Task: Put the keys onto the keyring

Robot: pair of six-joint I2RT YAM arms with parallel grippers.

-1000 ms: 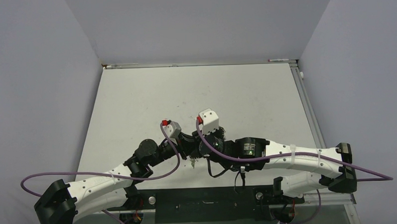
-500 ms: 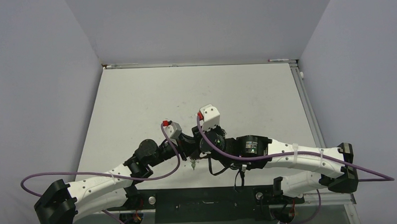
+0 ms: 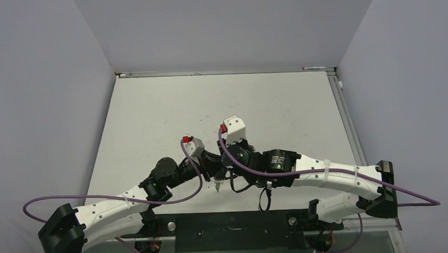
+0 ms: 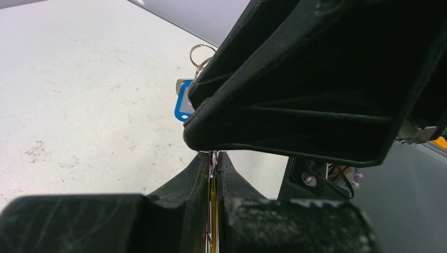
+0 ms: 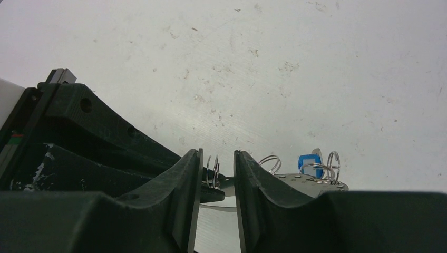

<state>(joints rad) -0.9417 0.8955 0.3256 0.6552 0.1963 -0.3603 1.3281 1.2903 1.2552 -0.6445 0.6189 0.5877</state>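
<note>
Both hands are meeting at the keyring, well above the white worktop near its front edge.

The left hand is clenching its fingers on the keyring, which is showing as a thin, bright silvery wire wound in a double coil and standing up out of that grip. The right hand is holding its fingers parted on either side of the same wire, the coil sitting nearer its left finger, with a clear gap on the other side. A blue plastic key tag is showing just beyond the hands, beside a few small silvery rings and some flat metal. These are hanging above the worktop, not lying on it.
</note>
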